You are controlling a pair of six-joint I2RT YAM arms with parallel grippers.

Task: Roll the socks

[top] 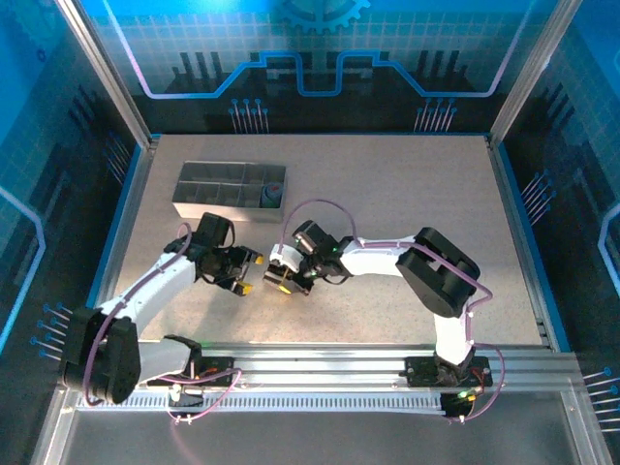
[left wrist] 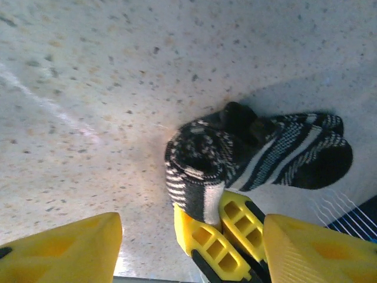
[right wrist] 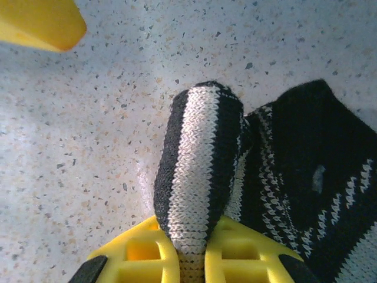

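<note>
The black sock with white stripes (left wrist: 259, 150) lies partly rolled on the speckled table, its cuff end bunched into a roll (left wrist: 197, 159). My right gripper (right wrist: 191, 239) is shut on a folded black-and-white edge of this sock (right wrist: 200, 159), and its yellow fingers (left wrist: 221, 239) pinch the roll from below in the left wrist view. My left gripper (left wrist: 191, 227) is open, one finger on each side of the right gripper's fingers and touching no fabric. In the top view the left gripper (top: 247, 275) and right gripper (top: 280, 281) face each other with a small gap between them, left of mid-table and toward the front.
A grey compartmented tray (top: 208, 203) stands at the back left, with a dark rounded bundle (top: 274, 196) in its right-hand compartment. One yellow fingertip of the left gripper (right wrist: 41, 23) shows at the top left of the right wrist view. Bare table extends right and forward.
</note>
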